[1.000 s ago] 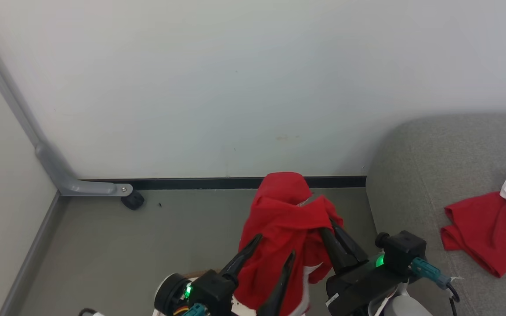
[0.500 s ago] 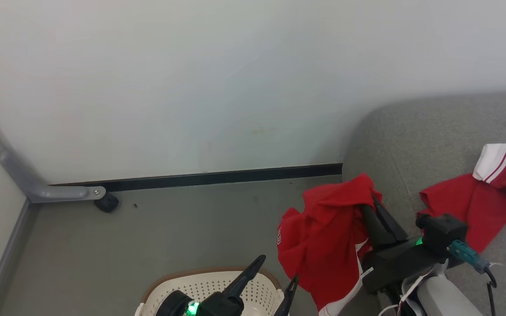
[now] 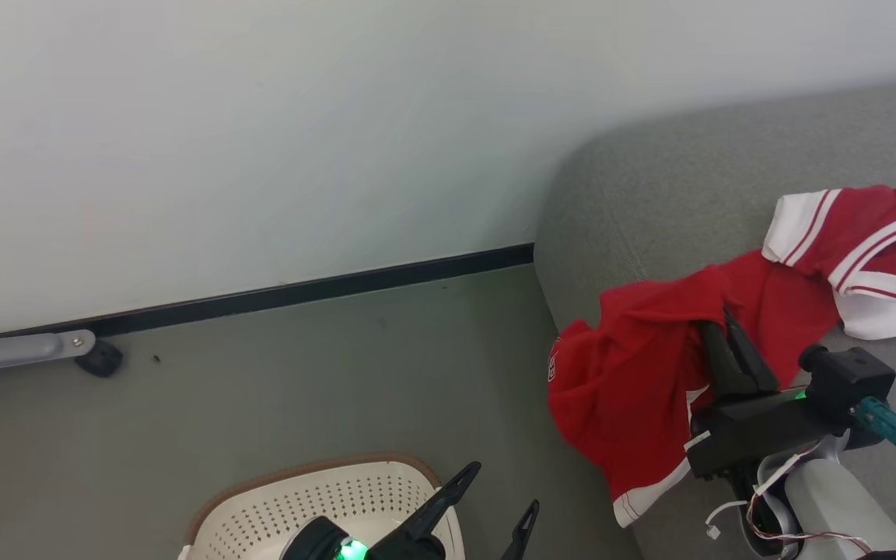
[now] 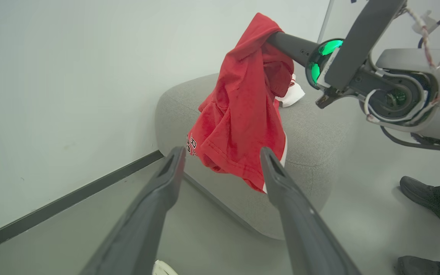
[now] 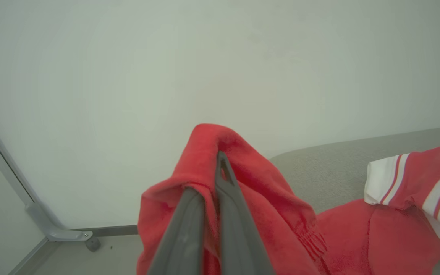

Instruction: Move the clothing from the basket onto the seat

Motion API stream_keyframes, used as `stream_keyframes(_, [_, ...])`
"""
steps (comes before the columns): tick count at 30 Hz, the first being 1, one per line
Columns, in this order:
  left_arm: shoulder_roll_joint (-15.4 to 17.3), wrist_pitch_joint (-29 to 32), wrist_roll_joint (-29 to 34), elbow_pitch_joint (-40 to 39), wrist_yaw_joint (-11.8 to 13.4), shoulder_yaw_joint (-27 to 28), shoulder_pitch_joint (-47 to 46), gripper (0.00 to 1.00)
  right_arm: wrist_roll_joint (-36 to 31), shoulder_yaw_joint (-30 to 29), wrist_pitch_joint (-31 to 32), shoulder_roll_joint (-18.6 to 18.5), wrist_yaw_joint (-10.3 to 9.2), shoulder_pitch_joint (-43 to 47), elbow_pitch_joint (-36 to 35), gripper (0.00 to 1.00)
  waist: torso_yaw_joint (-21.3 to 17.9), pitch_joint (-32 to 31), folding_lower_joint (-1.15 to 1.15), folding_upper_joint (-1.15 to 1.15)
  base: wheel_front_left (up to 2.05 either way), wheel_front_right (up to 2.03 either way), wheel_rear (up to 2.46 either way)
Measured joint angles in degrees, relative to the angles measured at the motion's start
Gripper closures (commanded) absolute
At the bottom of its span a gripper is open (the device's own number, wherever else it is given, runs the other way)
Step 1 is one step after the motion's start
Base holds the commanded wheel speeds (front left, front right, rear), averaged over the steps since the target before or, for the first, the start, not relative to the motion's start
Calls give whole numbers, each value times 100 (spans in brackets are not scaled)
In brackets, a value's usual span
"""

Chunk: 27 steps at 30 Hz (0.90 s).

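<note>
Nearest, the left gripper (image 3: 505,486) has drawn clear of the red shirt (image 3: 635,373) and hangs wide open over the basket (image 3: 300,471). The right gripper (image 3: 722,330) stays clenched on that shirt and has carried it to the seat's (image 3: 689,179) near corner, with the hem hanging off the side. Farther in lies a red-and-white garment (image 3: 852,249), so letting go looks close.

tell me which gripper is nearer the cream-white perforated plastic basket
Left. The left gripper hangs open by the basket, at its right side; the right gripper, shut on a red shirt, is off at the grey fabric seat.
</note>
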Motion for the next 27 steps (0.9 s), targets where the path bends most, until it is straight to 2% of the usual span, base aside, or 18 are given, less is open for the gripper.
stream_keyframes(15, [43, 151, 98, 0, -60, -68, -260, 0, 152, -606, -49, -169, -159, -31, 31, 100, -949, 434, 0, 0, 0, 0, 0])
stream_keyframes(27, [38, 281, 172, 2, -109, -131, -571, 0, 201, -1085, -51, -448, -175, -538, 54, 100, -1255, 828, 0, 0, 0, 0, 0])
